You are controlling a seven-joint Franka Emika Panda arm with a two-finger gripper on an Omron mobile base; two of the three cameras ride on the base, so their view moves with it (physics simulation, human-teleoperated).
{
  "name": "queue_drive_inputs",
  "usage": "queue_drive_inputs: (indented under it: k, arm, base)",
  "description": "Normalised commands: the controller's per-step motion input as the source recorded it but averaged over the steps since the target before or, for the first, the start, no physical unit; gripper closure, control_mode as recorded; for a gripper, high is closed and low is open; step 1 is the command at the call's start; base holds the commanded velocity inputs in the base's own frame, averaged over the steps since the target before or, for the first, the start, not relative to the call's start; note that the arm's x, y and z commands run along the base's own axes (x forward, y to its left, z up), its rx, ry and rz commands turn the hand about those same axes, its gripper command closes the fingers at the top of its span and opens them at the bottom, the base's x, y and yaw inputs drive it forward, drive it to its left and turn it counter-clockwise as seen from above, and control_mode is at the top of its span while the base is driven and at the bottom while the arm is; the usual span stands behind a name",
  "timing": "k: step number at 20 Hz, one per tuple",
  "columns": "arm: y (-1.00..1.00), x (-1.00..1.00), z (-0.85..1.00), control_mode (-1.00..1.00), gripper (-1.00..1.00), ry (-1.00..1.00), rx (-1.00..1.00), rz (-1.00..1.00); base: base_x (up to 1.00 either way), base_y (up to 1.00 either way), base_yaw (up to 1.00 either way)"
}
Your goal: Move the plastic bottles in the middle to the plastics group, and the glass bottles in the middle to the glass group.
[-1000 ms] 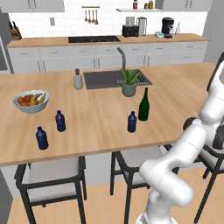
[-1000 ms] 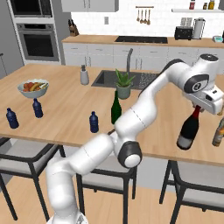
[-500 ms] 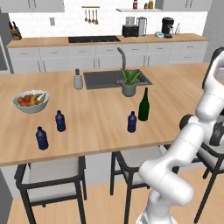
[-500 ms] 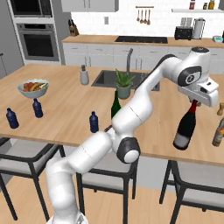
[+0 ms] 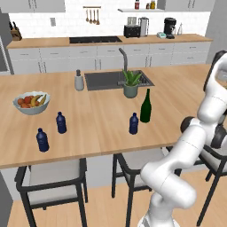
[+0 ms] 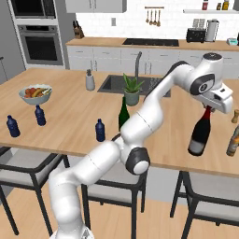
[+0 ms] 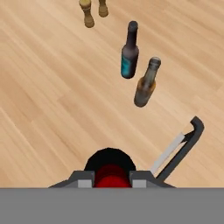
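We see the near-black wine bottle with the reddish top (image 6: 200, 135) hanging tilted from the two-finger gripper (image 6: 208, 109), its base just above the wooden island counter (image 6: 56, 126) near the front right edge. In the hand view, the gripper (image 7: 112, 176) has its fingers closed against the red cap of this bottle (image 7: 111, 165), one on each side.

Beyond it, two more glass bottles stand on the wood: a dark bottle with a blue label (image 7: 128, 52) and a brownish bottle (image 7: 145, 83), close together. We believe the amber shape at the right edge of the right base view (image 6: 233, 140) is one of them, but it is cut off there. Two small wooden shakers (image 7: 92, 10) stand farther on.

In the middle of the counter, the tall dark-green wine bottle (image 5: 145, 106) stands upright, with one small dark-blue capped bottle (image 5: 133, 123) just beside it. A potted plant (image 5: 131, 84) sits behind them by the sink (image 5: 106, 80).

Well apart to the left stand two more small dark-blue bottles (image 5: 60, 123) (image 5: 42, 140), near a fruit bowl (image 5: 31, 102). A grey soap dispenser (image 5: 79, 81) stands beside the sink.
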Motion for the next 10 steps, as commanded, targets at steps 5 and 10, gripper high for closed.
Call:
queue_drive_inputs:
  k: [5, 10]
  arm:
    - [-0.26, 0.43, -0.15, -1.00, 1.00, -0.03, -0.08, -0.01]
    - [-0.35, 0.39, -0.09, -1.00, 1.00, 0.00, -0.04, -0.02]
  base:
    - [0.00, 0.00, 0.00]
    - [0.00, 0.00, 0.00]
